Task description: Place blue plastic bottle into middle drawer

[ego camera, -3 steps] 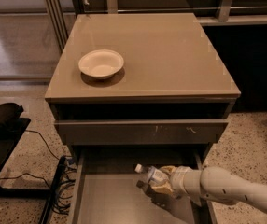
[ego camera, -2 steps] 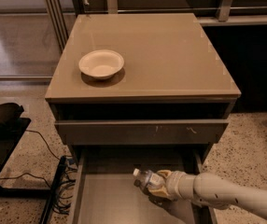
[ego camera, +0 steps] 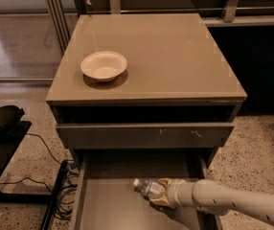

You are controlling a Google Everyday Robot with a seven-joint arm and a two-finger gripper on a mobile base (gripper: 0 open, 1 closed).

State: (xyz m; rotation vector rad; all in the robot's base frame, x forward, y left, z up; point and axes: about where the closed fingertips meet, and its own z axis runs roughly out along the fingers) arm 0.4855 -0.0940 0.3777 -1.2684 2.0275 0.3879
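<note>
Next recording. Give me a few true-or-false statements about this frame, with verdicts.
1. The bowl sits on the cabinet top. True.
2. The bottle lies in the bowl. False: the gripper holds it over the open drawer.
3. The arm reaches in from the picture's right. True.
4. Every drawer is shut. False: the open drawer is pulled out below the scratched drawer.

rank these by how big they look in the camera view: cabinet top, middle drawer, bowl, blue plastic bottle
1. cabinet top
2. middle drawer
3. bowl
4. blue plastic bottle, partly hidden in the tool, which grips it over the drawer
</note>
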